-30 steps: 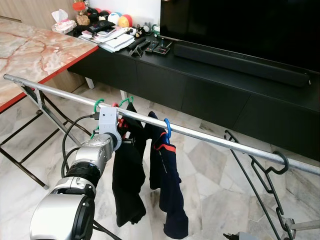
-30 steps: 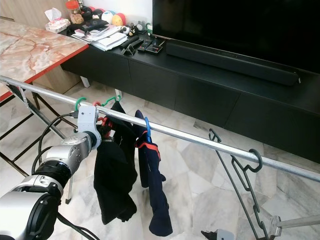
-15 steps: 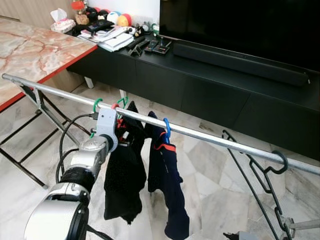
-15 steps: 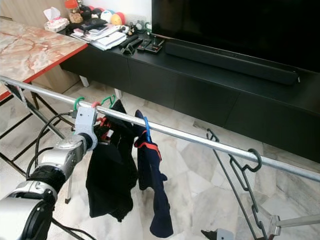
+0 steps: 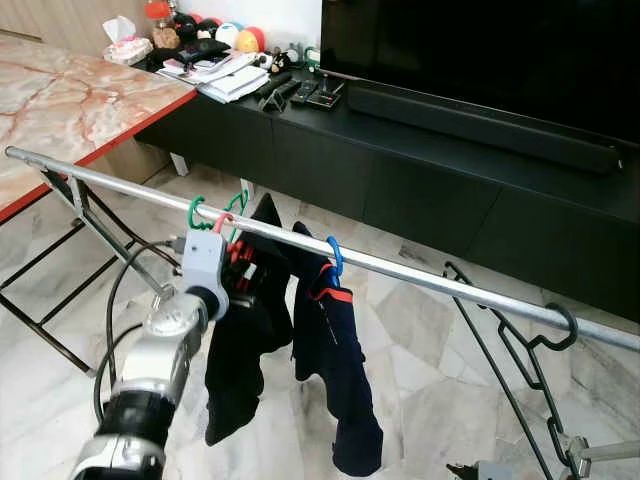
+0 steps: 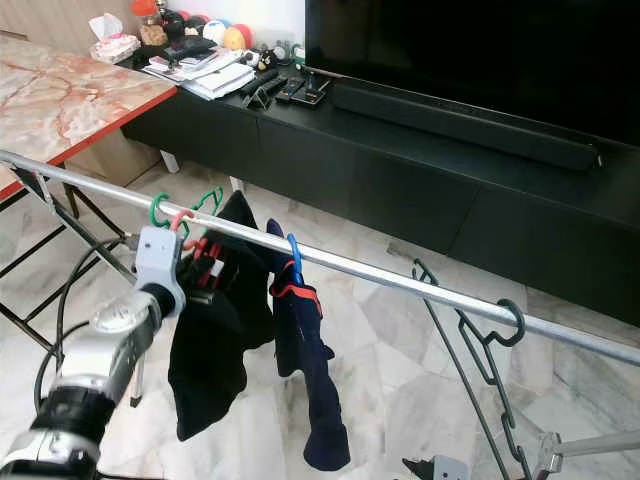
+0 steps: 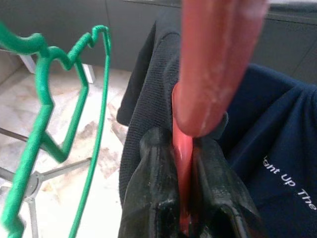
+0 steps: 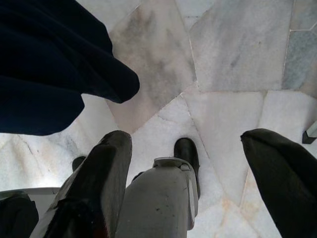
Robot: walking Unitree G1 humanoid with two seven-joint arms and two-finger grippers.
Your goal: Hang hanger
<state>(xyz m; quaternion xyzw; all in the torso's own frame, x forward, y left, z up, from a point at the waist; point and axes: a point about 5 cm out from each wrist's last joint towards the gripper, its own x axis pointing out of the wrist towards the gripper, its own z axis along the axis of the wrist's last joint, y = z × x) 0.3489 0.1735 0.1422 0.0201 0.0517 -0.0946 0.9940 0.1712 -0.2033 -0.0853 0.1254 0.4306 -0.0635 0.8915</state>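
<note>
A steel rail (image 5: 420, 275) runs across in front of me. My left gripper (image 7: 184, 148) is just below it and is shut on the neck of a red hanger (image 7: 213, 59). That hanger carries a black garment (image 5: 245, 330), and its red hook (image 5: 221, 223) is up at the rail just right of a green hanger's hook (image 5: 198, 208). To the right, a navy garment (image 5: 335, 380) hangs from a blue hook (image 5: 335, 255). An empty dark hanger (image 5: 545, 350) hangs farther right. My right gripper (image 8: 190, 141) is open, hangs low and points at the floor.
A long black TV console (image 5: 450, 170) with a soundbar and clutter stands behind the rail. A marble-topped table (image 5: 70, 100) with folding legs is at the left. The empty dark hanger (image 5: 500, 350) slopes down at the right, over the marble floor (image 5: 430, 400).
My left arm has drawn back, and its wrist is a little lower and more to the left. The black garment has swung and bunched up under the rail. The navy garment stays put.
</note>
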